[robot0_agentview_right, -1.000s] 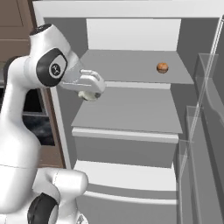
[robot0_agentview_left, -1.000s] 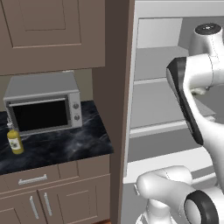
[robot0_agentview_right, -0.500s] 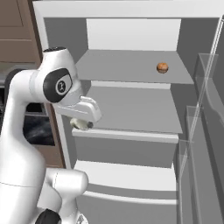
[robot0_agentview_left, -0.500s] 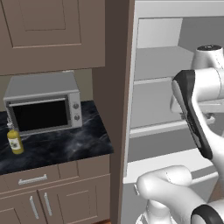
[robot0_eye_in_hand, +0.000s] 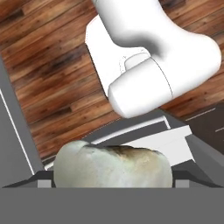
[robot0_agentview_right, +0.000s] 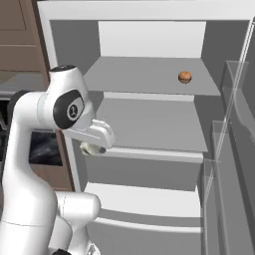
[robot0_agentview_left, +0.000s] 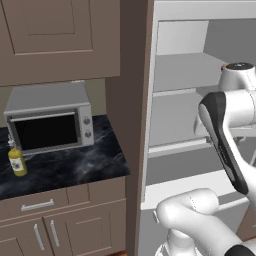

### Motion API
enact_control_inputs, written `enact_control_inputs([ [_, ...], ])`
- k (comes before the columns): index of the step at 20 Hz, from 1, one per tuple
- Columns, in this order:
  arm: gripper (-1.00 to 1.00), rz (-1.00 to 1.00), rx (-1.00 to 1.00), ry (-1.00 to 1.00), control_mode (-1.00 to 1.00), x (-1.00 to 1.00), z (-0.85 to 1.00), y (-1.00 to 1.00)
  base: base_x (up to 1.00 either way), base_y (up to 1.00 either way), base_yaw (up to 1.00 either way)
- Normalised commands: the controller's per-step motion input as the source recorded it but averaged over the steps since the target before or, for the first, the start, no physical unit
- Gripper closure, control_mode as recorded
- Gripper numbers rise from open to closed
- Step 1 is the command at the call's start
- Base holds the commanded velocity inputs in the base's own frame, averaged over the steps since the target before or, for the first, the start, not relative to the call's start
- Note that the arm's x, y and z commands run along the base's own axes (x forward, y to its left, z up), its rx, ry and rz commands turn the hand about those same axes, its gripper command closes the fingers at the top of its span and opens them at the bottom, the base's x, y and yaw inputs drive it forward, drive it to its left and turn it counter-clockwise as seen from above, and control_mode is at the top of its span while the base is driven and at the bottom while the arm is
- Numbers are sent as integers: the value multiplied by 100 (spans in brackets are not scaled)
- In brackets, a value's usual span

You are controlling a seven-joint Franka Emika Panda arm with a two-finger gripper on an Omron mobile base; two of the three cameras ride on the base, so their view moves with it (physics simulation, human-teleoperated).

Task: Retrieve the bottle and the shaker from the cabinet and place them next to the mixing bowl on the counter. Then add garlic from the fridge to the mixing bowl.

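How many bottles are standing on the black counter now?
1. The yellow bottle stands on the counter, in front of the microwave's left end. More may be hidden beyond the picture's left edge.

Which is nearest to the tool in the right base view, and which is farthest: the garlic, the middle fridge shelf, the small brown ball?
1. the garlic: in the tool itself, at the fridge's left edge.
2. the middle fridge shelf: just right of the tool.
3. the small brown ball: upper shelf, back right.

garlic [robot0_eye_in_hand: 112, 165] bottom cut by frame edge, bottle [robot0_agentview_left: 17, 160] label unreadable
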Motion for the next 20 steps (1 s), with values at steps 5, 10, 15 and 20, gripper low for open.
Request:
enact_control_inputs([
  [5,100,0,0,0,100,-12,-4,7,-32,17,0],
  [10,100,0,0,0,100,0,0,0,-54,71,0],
  [15,100,0,0,0,100,0,0,0,-19,99,3],
  [20,100,0,0,0,100,0,0,0,16,100,24],
])
